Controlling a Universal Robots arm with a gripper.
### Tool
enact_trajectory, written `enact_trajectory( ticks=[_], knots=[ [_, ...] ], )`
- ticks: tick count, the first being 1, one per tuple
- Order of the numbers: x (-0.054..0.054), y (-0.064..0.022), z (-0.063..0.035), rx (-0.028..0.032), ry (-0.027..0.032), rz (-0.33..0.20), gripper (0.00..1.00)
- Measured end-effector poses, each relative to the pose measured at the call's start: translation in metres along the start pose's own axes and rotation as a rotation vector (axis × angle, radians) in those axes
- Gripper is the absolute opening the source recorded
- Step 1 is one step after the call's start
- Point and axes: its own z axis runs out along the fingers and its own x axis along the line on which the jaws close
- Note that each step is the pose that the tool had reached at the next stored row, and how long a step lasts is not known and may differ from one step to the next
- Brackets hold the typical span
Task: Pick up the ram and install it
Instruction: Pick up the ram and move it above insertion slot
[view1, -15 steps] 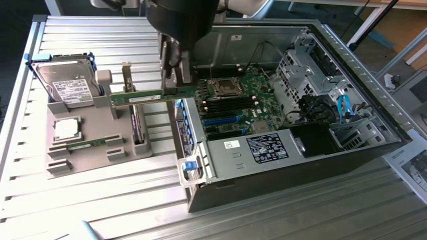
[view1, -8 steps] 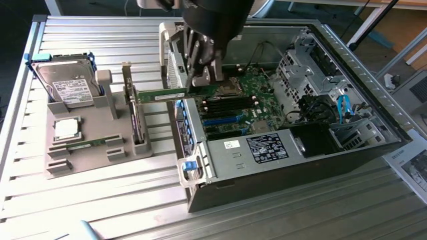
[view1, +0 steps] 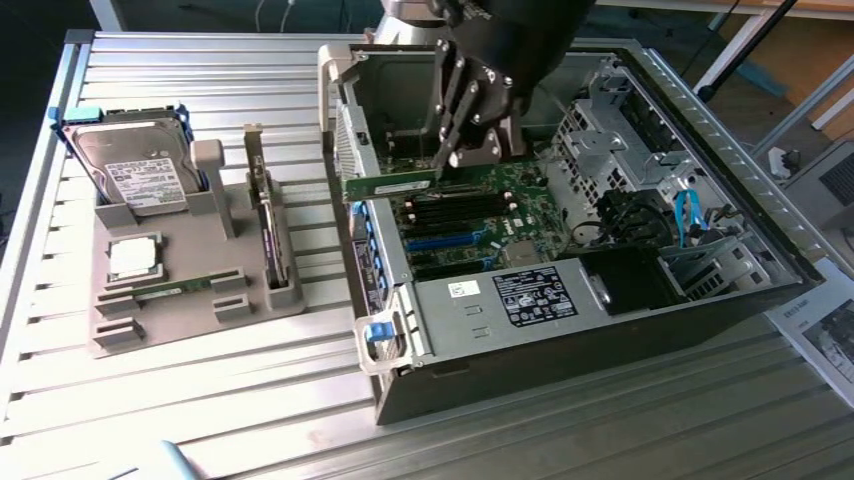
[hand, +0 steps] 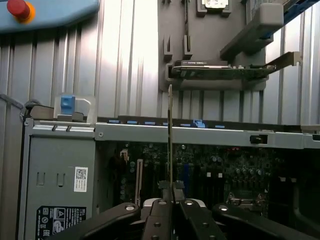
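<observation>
The robot arm's black hand (view1: 467, 155) is closed on one end of the ram (view1: 391, 185), a narrow green stick held level and on edge above the open computer case (view1: 587, 320), which lies on its side on the slatted metal worktop (view1: 200, 400). The ram hangs over the motherboard (view1: 514, 185), well above the black memory slots (view1: 461, 208), with its free end reaching over the case wall at the exterior view's left. It touches no slot.

In the wrist view the ram (hand: 170, 135) shows edge-on as a thin strip clamped between the tips of the hand (hand: 172, 192), with the motherboard (hand: 220, 170) and the case's grey rim (hand: 210, 135) behind it.

Beside the case, at the exterior view's left, a grey holder (view1: 200, 260) sits on the worktop. It carries a hard drive (view1: 134, 170) propped upright at its far end, a square silver processor chip (view1: 134, 257) lying flat, and an expansion card (view1: 271, 240) standing on edge in a slot along the side nearest the case. The wrist view shows that card (hand: 225, 70) beyond the case rim, and a red button (hand: 18, 8) on a blue surface in the corner
</observation>
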Motion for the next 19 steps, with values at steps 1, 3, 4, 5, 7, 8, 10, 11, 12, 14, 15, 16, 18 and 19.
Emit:
enact_trajectory(
  ticks=[1,3,4,5,7,8,10,11,12,14,15,16,18,19],
  knots=[
    [0.000,-0.0044,-0.0003,0.0000,0.0000,0.000,0.12],
    [0.001,-0.0147,-0.0009,-0.0001,0.0001,-0.001,0.12],
    [0.001,-0.0193,-0.0012,0.0000,0.0001,-0.001,0.12],
    [0.001,-0.0231,-0.0014,-0.0001,0.0001,-0.001,0.12],
    [0.002,-0.0375,-0.0023,-0.0001,0.0001,-0.001,0.12],
    [0.002,-0.0424,-0.0026,-0.0001,0.0001,-0.002,0.12],
    [0.003,-0.0510,-0.0031,-0.0001,0.0001,-0.002,0.12],
    [0.003,-0.0556,-0.0033,-0.0001,0.0000,-0.002,0.12],
    [0.003,-0.0596,-0.0036,-0.0001,0.0002,-0.002,0.12],
    [0.004,-0.0682,-0.0042,-0.0002,0.0002,-0.002,0.12],
    [0.004,-0.0728,-0.0044,-0.0002,0.0001,-0.003,0.12],
    [0.004,-0.0770,-0.0047,-0.0002,0.0002,-0.003,0.12],
    [0.004,-0.0852,-0.0052,-0.0002,0.0002,-0.003,0.12],
    [0.005,-0.0897,-0.0054,-0.0002,0.0002,-0.003,0.12]
  ],
)
